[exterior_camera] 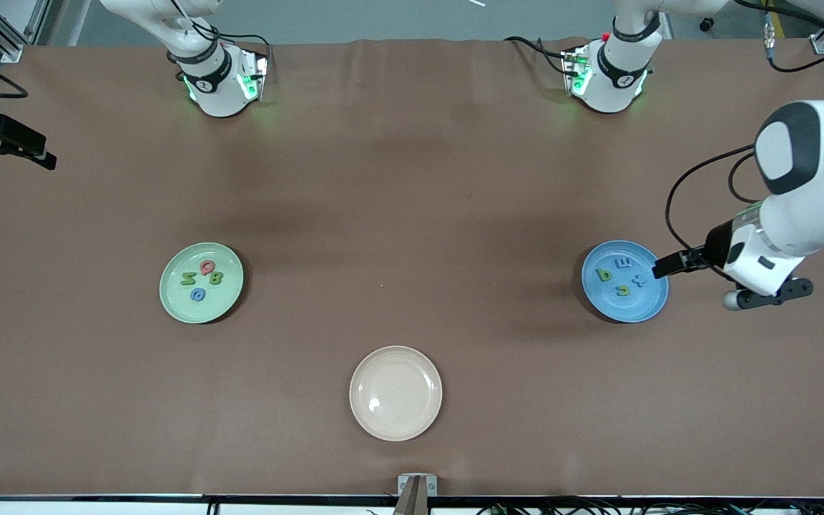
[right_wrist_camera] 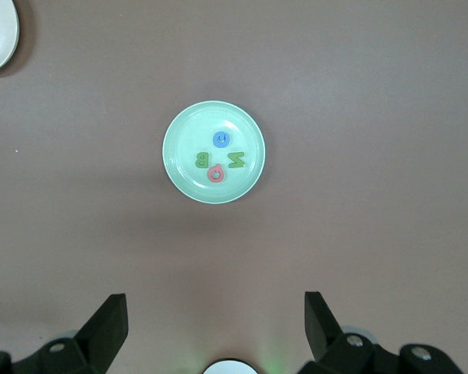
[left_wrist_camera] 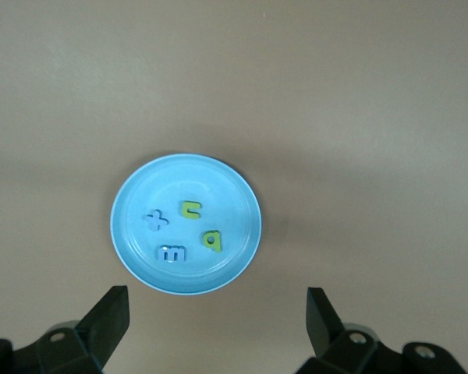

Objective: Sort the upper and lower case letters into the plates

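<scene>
Mint green plate [exterior_camera: 168, 300] toward the right arm's end of the table; held red Q [exterior_camera: 206, 267], green B [exterior_camera: 215, 279], green N [exterior_camera: 187, 279], blue G [exterior_camera: 198, 294]. Blue plate [exterior_camera: 651, 304] toward the left arm's end; held blue m [exterior_camera: 624, 263], blue x [exterior_camera: 639, 280], two green lowercase letters [exterior_camera: 604, 275]. Cream plate [exterior_camera: 395, 393] nearest the front camera, between the two. Left gripper [left_wrist_camera: 217, 319] up in the air beside the blue plate, fingers spread, nothing pinched. Right gripper [right_wrist_camera: 215, 321] high over bare table, fingers spread, nothing pinched.
</scene>
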